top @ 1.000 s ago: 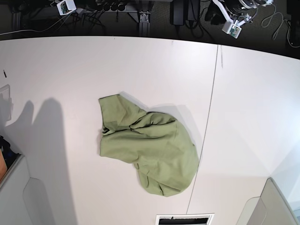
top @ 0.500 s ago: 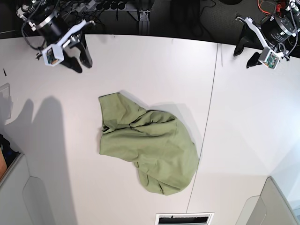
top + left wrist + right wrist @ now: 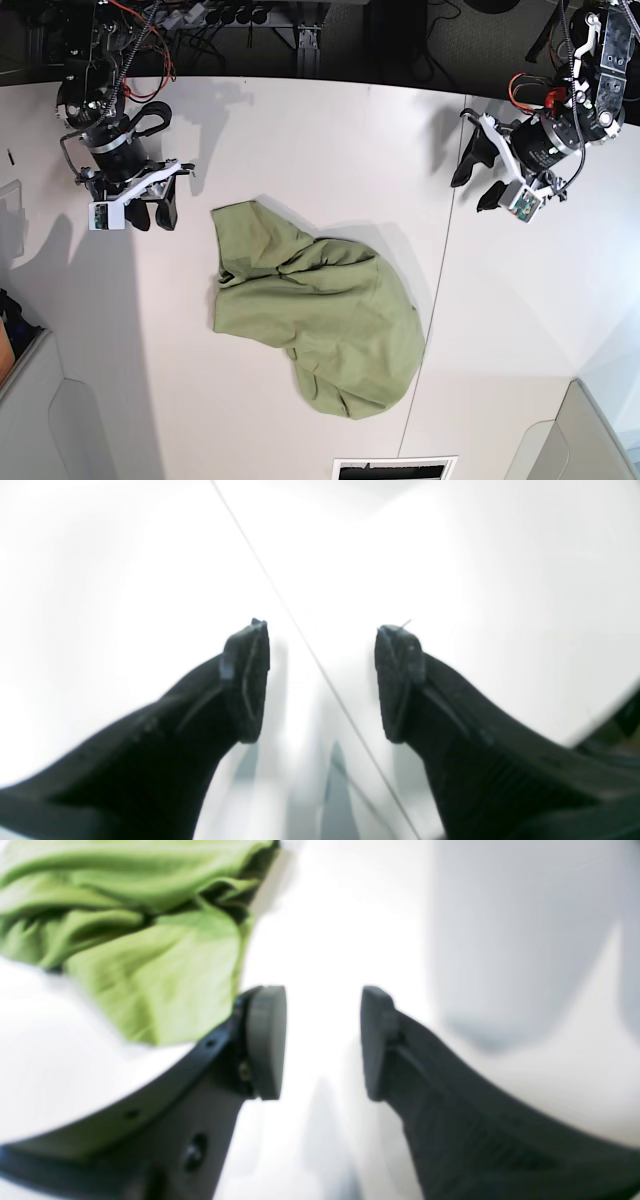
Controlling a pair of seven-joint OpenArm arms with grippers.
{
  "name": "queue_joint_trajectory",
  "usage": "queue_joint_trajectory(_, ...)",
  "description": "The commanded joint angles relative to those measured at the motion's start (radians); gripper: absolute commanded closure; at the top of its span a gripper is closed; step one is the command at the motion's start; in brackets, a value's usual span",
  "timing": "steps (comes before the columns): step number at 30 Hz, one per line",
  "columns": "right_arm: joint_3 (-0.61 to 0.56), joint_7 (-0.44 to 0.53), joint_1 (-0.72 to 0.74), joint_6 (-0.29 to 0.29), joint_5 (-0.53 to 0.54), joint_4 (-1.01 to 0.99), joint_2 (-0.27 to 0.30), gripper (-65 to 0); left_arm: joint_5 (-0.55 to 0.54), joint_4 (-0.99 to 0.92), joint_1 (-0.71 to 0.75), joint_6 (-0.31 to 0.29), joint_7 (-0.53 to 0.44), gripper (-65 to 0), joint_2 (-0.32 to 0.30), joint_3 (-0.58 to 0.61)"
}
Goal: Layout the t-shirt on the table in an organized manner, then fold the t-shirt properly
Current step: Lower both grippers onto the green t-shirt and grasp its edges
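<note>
My left pincer (image 3: 322, 680) hangs part open and empty over the table (image 3: 500, 580), its seam (image 3: 280, 600) running between the jaws. My right pincer (image 3: 324, 1042) is parted, holding nothing; the shirt (image 3: 140, 935) lies crumpled just beside its left jaw.

One t-shirt (image 3: 320, 320), olive green and crumpled, is the only garment on the one white table (image 3: 300, 140), whose top shows two panels split by one thin dark seam (image 3: 446, 260). Two arms carry two grippers, the left gripper (image 3: 473, 184) and the right gripper (image 3: 152, 214), each with two dark fingers, four in all
</note>
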Motion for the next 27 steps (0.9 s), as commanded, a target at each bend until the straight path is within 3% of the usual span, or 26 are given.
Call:
queue_joint_trajectory(1,0.003,0.027,0.032,0.024,0.009,-0.008,-0.014,-24.3,-0.003,-0.006,-0.035,0.006,-0.022,-36.2,-0.014,0.012)
queue_joint_trajectory(4,-0.001,0.027,0.098,0.067,-0.01,-0.092,-0.061,-24.3,0.018,-0.058,-0.116,0.006,-0.023,-36.2,-0.013,0.073)
queue_joint_trajectory(7,-0.009,0.027,0.178,0.067,-0.057,-0.191,-0.095,-24.3,0.033,-0.119,-0.203,0.006,-0.042,-36.2,-0.009,0.129)
queue_joint_trajectory(17,-0.124,0.027,0.294,0.123,-0.076,-0.312,-0.143,-23.8,0.033,-0.334,-0.47,0.007,-0.068,-36.2,0.051,0.249)
queue_joint_trajectory(19,-0.154,0.027,0.294,0.122,-0.117,-0.312,-0.156,-18.8,0.033,-0.387,-0.523,0.007,-0.07,-36.2,0.075,0.265)
queue_joint_trajectory(23,-0.172,0.027,0.291,0.122,-0.153,-0.312,-0.169,0.0,0.026,-0.518,-0.622,0.006,-0.095,-36.2,0.135,0.275)
queue_joint_trajectory(27,-0.169,0.027,0.291,0.122,-0.153,-0.312,-0.168,0.0,0.022,-0.673,-0.706,0.006,-0.11,-36.2,0.207,0.275)
